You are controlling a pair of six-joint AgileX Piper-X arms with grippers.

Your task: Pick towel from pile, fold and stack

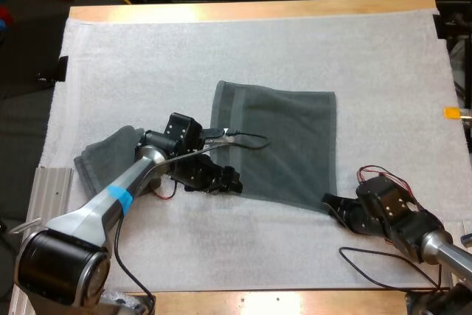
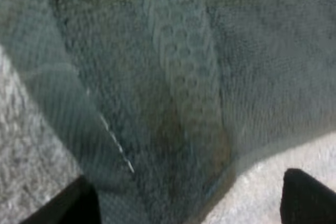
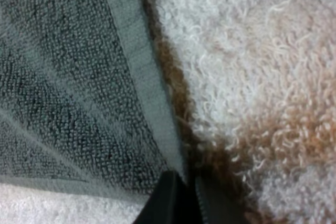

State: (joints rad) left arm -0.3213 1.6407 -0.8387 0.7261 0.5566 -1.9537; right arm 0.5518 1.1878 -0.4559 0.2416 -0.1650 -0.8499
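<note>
A dark grey-green spread towel [image 1: 284,145] lay flat near the middle of the white mat [image 1: 221,49], a rough rectangle with a woven band along its left side and its near edge running at a slant. The mat was a fleecy sheet covering most of the wooden worktop [image 1: 251,11], whose pale edge showed along the far side. A second towel [image 1: 103,156] of the same colour lay folded flat in layers near the mat's left side, well apart from the first and partly behind the left arm.

The left tool [image 1: 228,180] rested at the spread towel's near-left edge. From the left wrist its black fingers [image 2: 68,205] stood wide apart – open, holding nothing – with the cloth [image 2: 173,77] under and between them, its looped terry pile and smoother band plain to see, and the mat [image 2: 21,145] beside it.

The right tool [image 1: 330,204] was at the towel's near-right corner. From the right wrist its two fingers [image 3: 168,200] were drawn together – only a thin seam between them – and the flat hem of the towel [image 3: 79,87] ran straight down into that seam, so the tool appeared closed on the corner. Beside the hem the mat [image 3: 252,66] showed curly white loops, tinted orange-brown in patches.
</note>
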